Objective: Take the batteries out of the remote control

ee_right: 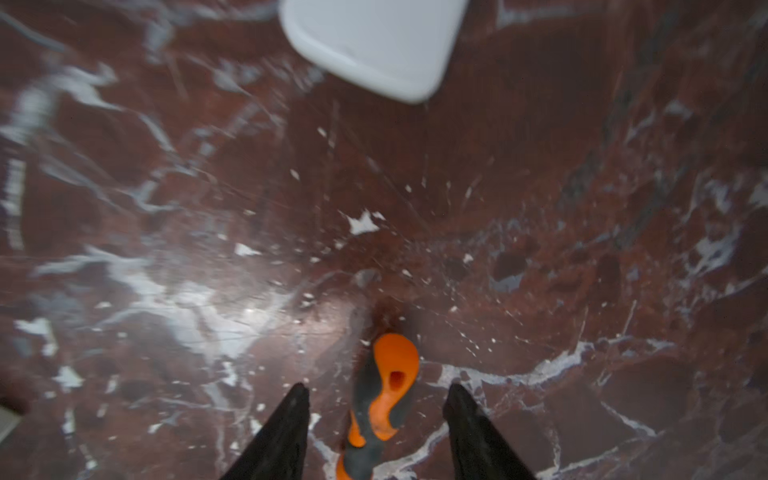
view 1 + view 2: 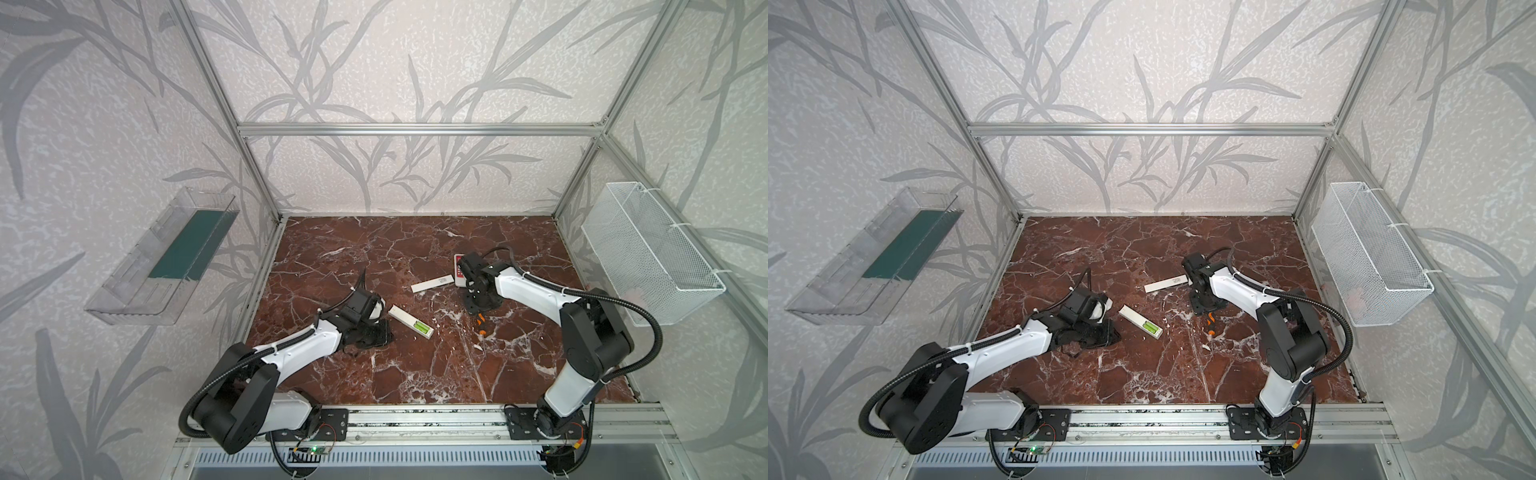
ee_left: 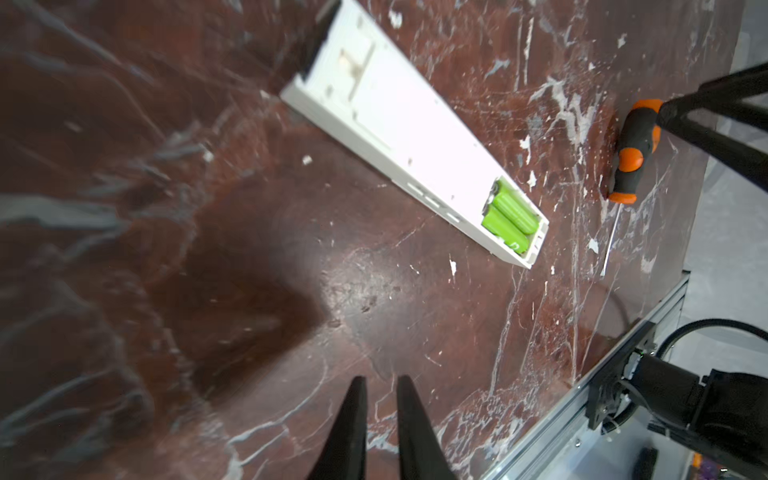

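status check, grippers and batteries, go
Left gripper nearly shut, empty. Right gripper open, above the table near screwdriver handle. Two batteries seated in open remote, nothing covering them.

Reads as polished marble on the table (image 2: 415, 365): dark red, white-veined, glossy, throwing back glare. Smooth matt white plastic on the remote (image 3: 399, 124); shiny lime-green wrap on the batteries (image 3: 509, 218) in its open bay. Rubbery matt black and orange on the screwdriver (image 3: 633, 145) handle, bright bare metal on its thin shaft. Bare silvery metal for the frame (image 2: 415, 129), white-coated wire mesh for the basket (image 2: 648, 257), clear hard plastic for the tray (image 2: 124, 270) with a dull green liner. Rough, pebbled wallpaper (image 2: 374, 62) on the walls. Glossy white plastic and matt black on the left arm (image 2: 307, 345).
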Robot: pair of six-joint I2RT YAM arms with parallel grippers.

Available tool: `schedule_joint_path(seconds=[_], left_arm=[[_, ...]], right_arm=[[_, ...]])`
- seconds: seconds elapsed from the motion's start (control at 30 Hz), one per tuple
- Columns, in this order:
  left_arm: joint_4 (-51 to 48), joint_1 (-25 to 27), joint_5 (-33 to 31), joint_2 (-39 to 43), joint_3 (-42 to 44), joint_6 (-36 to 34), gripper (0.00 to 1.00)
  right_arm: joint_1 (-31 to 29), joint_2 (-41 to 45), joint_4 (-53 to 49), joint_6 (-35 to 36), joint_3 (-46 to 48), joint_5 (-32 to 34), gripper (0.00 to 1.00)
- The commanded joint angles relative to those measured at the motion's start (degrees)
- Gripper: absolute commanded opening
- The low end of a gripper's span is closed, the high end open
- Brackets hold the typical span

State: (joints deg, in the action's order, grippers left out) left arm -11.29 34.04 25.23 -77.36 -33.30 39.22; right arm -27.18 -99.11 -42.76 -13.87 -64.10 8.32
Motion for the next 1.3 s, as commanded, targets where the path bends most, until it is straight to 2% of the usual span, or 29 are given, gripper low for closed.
schedule_joint_path(seconds=[0.0,0.2,0.5,0.8,0.87,0.97,1.07,1.17,1.27], left_arm=[[9.89,4.33,-0.59,-3.04,-0.91,5.91,0.12],[12.84,9.84,-1.14,-12.29,-5.8,5.92,0.09],[12.45,10.08,-0.25,-23.24,-16.17,3.33,0.08],[13.75,10.05,-1.15,-28.23,-21.76,3.89,0.1],[13.2,9.82,-0.99,-28.63,-22.63,3.51,0.11],[12.15,9.51,-0.13,-27.54,-23.07,2.68,0.12],[10.68,9.27,1.27,-24.73,-23.11,0.63,0.13],[8.36,8.96,2.11,-20.39,-22.97,-2.58,0.13],[6.31,8.5,0.96,-14.85,-22.75,-6.37,0.17]], right_arm=[[1.27,2.54,0.56,-1.55,1.45,-2.4,0.54],[2.54,-0.33,1.8,-1.78,2.11,-3.28,0.54],[2.73,0.04,3.91,-2.1,4.33,-6.38,0.51],[2.74,1.02,6.11,-3.47,6.94,-9.19,0.44],[2.71,1.07,6.62,-3.53,7.3,-9.24,0.38],[2.72,1.02,7.1,-3.53,7.58,-8.87,0.25],[2.66,5.14,6.96,-3.83,7.41,-8.09,0.14],[2.74,12.75,8.83,-4.05,7.7,-8.73,0.09],[2.66,22.22,14.86,-3.54,9.55,-12.61,0.05]])
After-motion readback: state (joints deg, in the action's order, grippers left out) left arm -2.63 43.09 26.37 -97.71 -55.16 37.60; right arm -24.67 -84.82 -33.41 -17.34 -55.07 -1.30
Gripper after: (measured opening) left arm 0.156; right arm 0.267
